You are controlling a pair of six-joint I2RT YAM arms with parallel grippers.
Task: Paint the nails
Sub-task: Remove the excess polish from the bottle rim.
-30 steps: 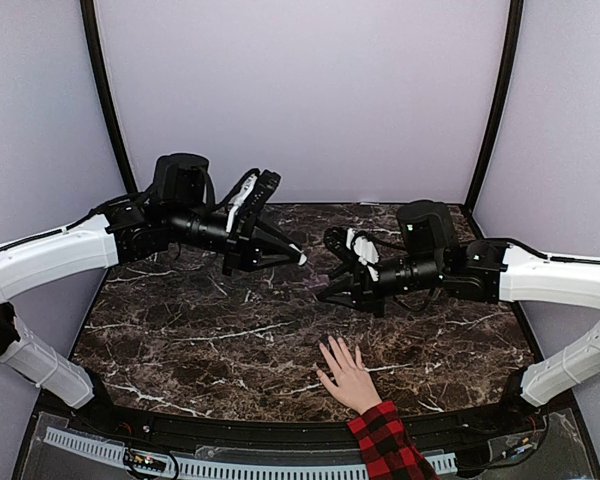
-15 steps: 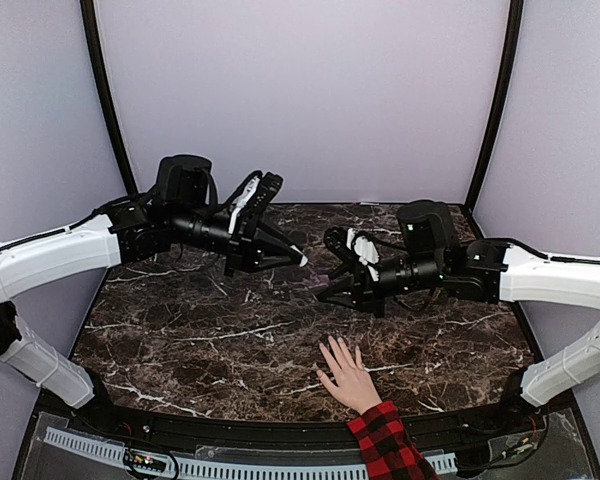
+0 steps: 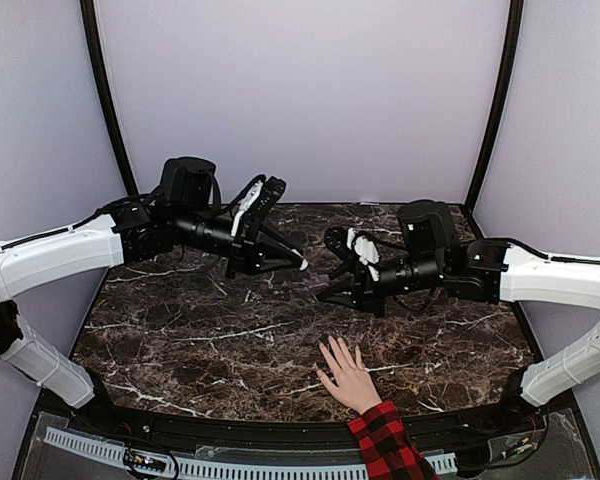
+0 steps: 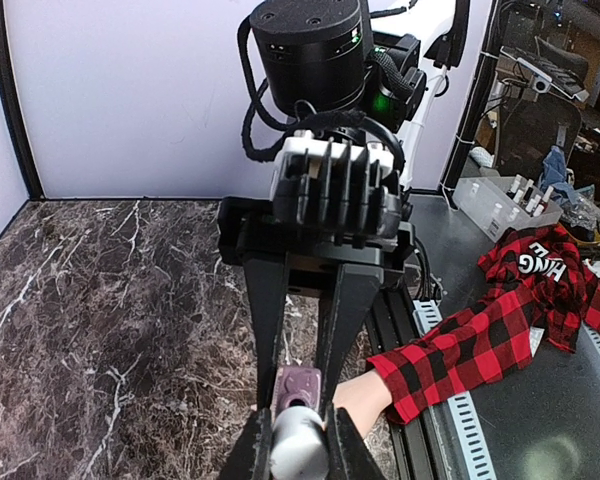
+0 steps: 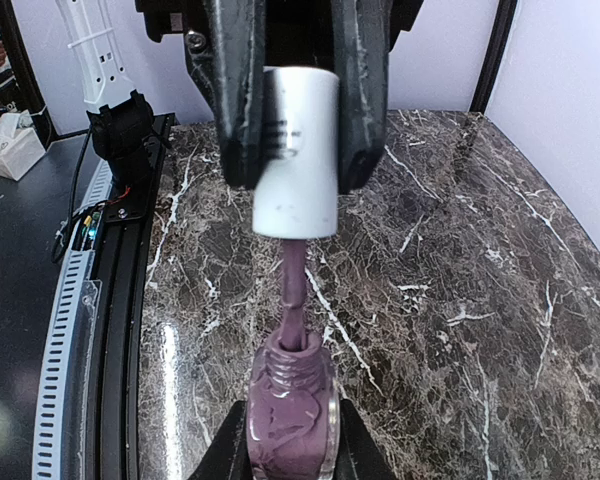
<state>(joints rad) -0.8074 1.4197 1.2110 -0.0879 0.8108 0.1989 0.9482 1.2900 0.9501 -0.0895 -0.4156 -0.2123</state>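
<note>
A light-skinned hand [image 3: 348, 378] with a red-and-black plaid sleeve [image 3: 385, 447] lies flat, palm down, at the table's near edge. Its nails [image 3: 332, 347] are too small to make out. My left gripper [image 3: 298, 262] is shut on the white cap [image 5: 298, 150] of the polish brush. The brush stem [image 5: 294, 290] dips into the neck of the open purple polish bottle [image 5: 290, 420]. My right gripper [image 5: 290, 445] is shut on that bottle and holds it above the table, beyond the hand. In the left wrist view the cap [image 4: 298, 447] hides the fingers of the hand [image 4: 365, 400].
The dark marble table [image 3: 180, 330] is ringed by purple walls. A black rail with a white strip [image 3: 230, 465] runs along the near edge. Both arms meet above the table's middle, behind the hand.
My left arm has come down very slightly, carrying the cap and brush with it. The right arm and the hand have stayed still.
</note>
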